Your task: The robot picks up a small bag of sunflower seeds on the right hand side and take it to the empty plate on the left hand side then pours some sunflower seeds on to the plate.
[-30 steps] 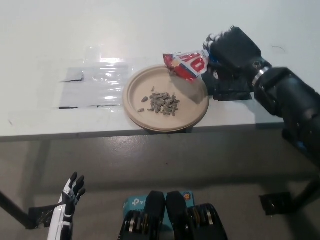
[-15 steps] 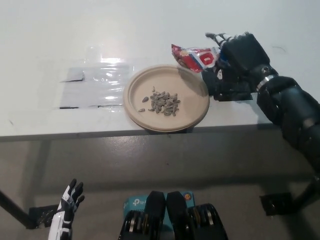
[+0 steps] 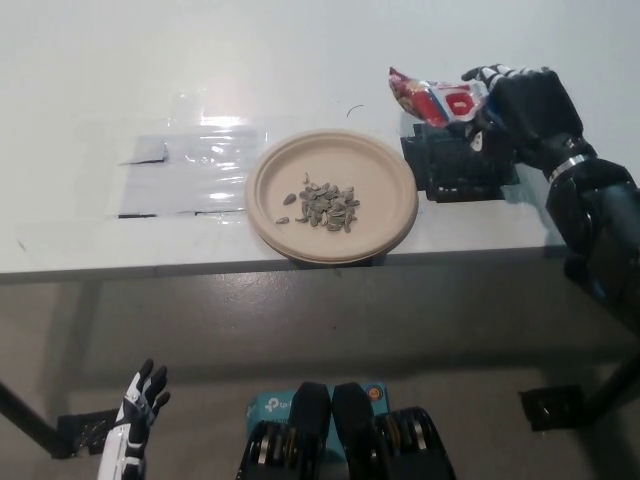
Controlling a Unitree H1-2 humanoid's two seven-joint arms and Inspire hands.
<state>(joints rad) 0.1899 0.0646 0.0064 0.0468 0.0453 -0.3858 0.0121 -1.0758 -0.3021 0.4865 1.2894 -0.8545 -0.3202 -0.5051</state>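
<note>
Seed bag [image 3: 432, 100] clamped in right hand [image 3: 515, 105], held above black block [image 3: 458, 165], clear of plate's right rim. Plate [image 3: 385, 195] holds seed pile [image 3: 322, 205] near centre; its front edge overhangs counter [image 3: 150, 60] edge slightly. Clear film patch [image 3: 190, 170] just left of plate. Wide bare counter behind and left. Left hand [image 3: 140, 400] low at lower left, below counter, fingers apart, holding nothing.
</note>
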